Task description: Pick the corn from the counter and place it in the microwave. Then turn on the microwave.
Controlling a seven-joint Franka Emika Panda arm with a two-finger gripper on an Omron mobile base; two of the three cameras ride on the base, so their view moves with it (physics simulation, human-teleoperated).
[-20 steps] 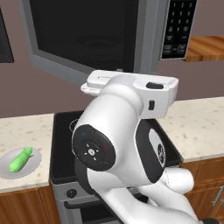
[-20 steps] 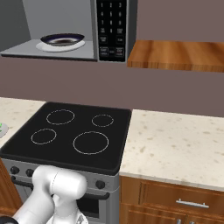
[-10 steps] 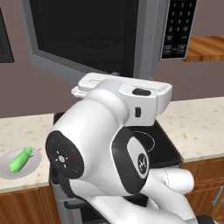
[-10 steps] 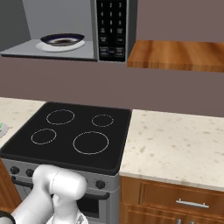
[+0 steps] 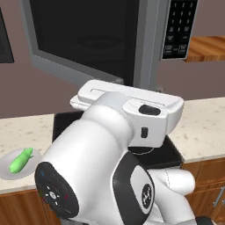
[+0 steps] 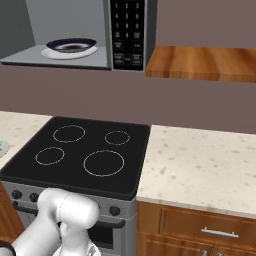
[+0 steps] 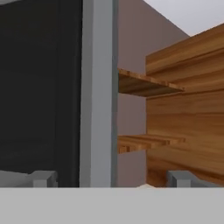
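Corn (image 5: 20, 160): on white plate (image 5: 9, 170), 8 o'clock, counter (image 5: 206, 123).
Microwave (image 5: 151, 48): door swung open.
Gripper (image 7: 111, 179): jaws wide apart, empty.
Stovetop (image 6: 80, 155): below microwave.

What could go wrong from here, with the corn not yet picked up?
1. The open microwave door hangs over the arm; lifting the end effector could strike it.
2. The corn lies far left on a plate, near the counter edge; a nudge might roll it off.

Arm bulk hides most of stovetop (image 5: 172, 151) in left base view. Microwave (image 5: 110, 39) cut off by top edge; keypad (image 5: 178, 28) labels too small to read. Plate (image 6: 2, 147) clipped at right base view's left edge.
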